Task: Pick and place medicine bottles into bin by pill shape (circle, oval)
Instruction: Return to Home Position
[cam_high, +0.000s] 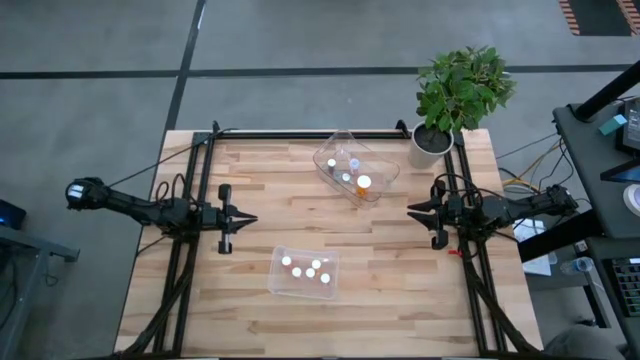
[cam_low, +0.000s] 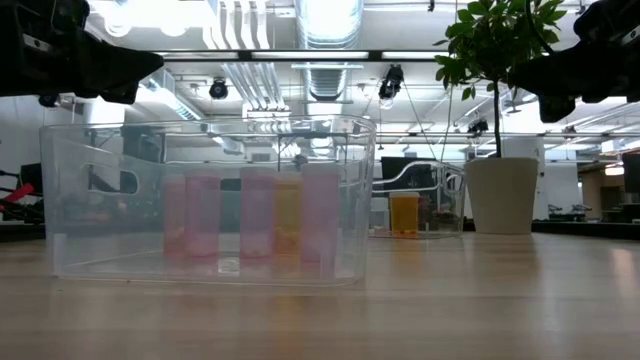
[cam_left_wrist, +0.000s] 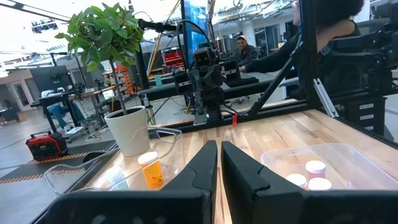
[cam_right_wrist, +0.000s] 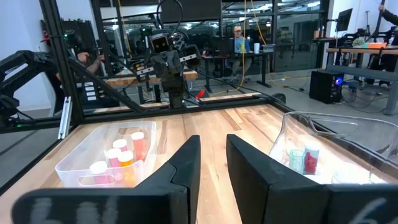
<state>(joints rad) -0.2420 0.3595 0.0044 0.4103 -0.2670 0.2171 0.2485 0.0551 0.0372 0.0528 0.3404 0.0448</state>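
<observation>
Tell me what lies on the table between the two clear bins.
Nothing. The high view shows only bare wooden table between the top bin, which holds the orange bottle, and the bottom bin.

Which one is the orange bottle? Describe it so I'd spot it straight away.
Find the potted plant at the corner of the table; a clear bin lies right beside it. Of the white-capped bottles inside, the orange bottle is the largest and the only one with an orange body, while its neighbours are small and pale.
</observation>
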